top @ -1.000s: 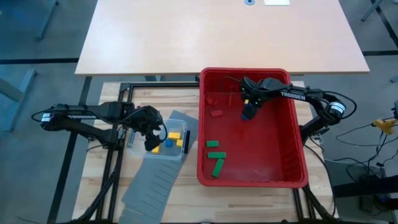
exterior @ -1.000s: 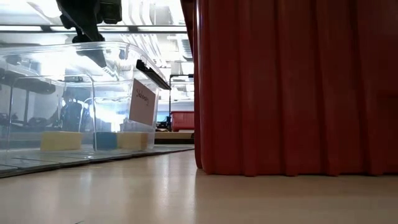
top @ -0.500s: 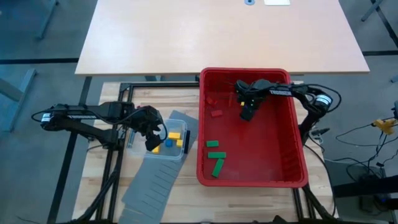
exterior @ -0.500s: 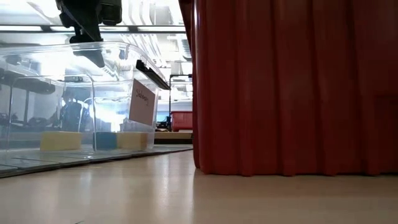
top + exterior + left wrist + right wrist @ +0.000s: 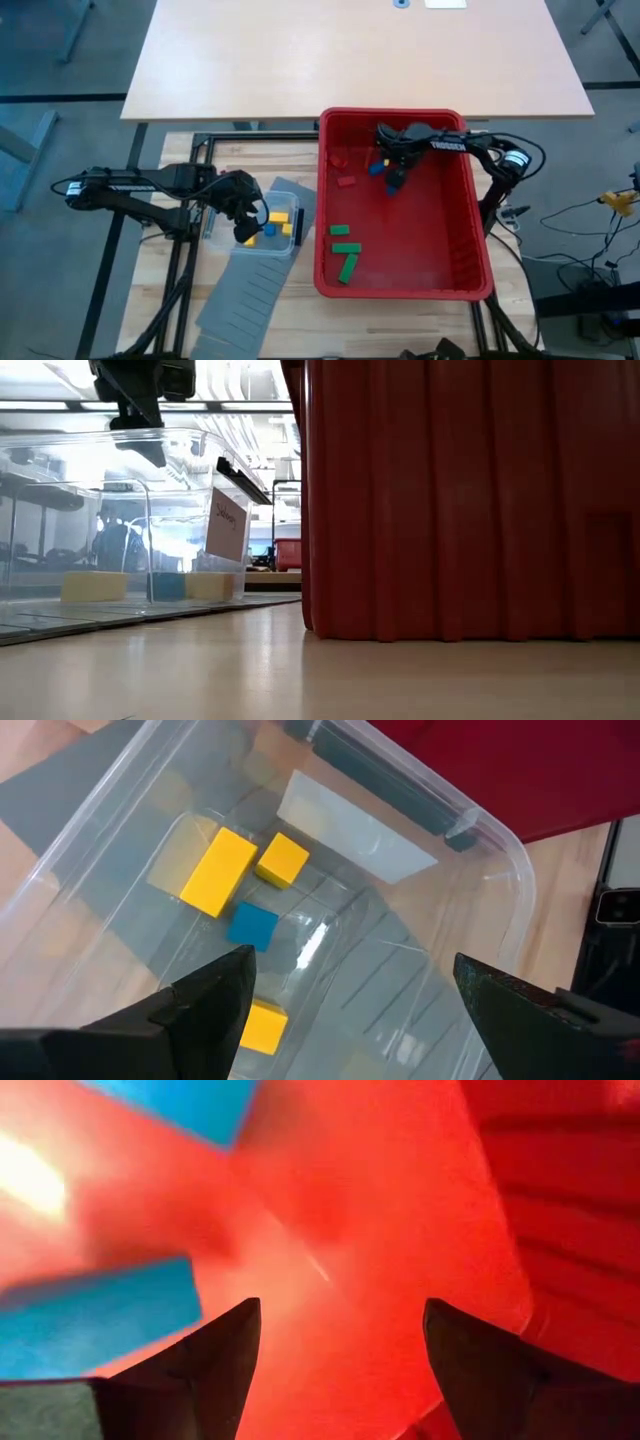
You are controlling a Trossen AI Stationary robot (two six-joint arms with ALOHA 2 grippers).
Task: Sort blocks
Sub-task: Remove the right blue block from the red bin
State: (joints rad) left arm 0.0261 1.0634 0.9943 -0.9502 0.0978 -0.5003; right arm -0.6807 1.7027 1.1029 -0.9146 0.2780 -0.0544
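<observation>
Blocks half sorted, both sets of fingers wide and holding nothing.

Right gripper point(image 5: 393, 181) is down low inside the red bin point(image 5: 470, 200), its fingers point(image 5: 210, 1370) spread wide over the bin floor, with blue blocks point(image 5: 95, 1315) just beside them, so it looks ready to pick one up. Green blocks point(image 5: 345, 250) lie near the bin's front corner, and red blocks point(image 5: 346, 181) sit near the back, hard to spot on the red floor. Left gripper point(image 5: 245, 222) hangs over the clear tub point(image 5: 500, 850), fingers point(image 5: 215, 995) wide, likely waiting there. Yellow blocks point(image 5: 218, 870) and one blue block point(image 5: 252, 927) already rest in the tub. The tub sits on a grey slotted panel point(image 5: 245, 290) on the counter point(image 5: 160, 300).
</observation>
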